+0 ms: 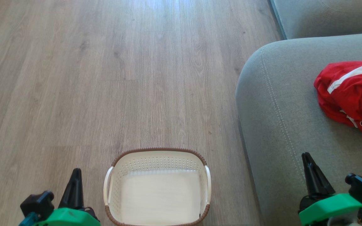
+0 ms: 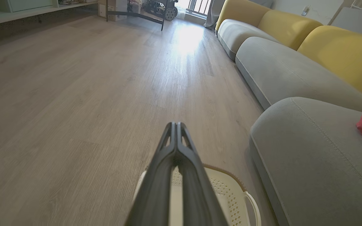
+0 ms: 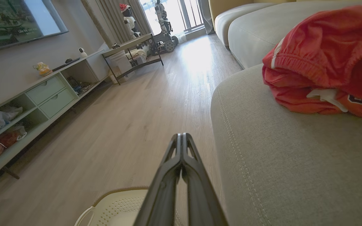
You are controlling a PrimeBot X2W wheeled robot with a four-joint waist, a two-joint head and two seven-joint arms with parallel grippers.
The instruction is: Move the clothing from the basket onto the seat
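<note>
Crumpled red, white-striped clothing (image 1: 350,91) is lying apparently diagonally on the grey-green fabric seat (image 1: 278,125); the cream perforated plastic basket (image 1: 115,175) is standing on wood-grain floor (image 1: 105,78). Left gripper (image 1: 76,171) and right gripper (image 1: 306,156) are pinching closed on nothing.

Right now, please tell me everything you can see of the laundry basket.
The laundry basket is oval, of cream-white plastic, with perforated walls, a brown woven-look rim and two white side handles. It stands upright and empty on the wooden floor, left of the grey sofa cushion and apart from it. Only the floor touches it.
</note>
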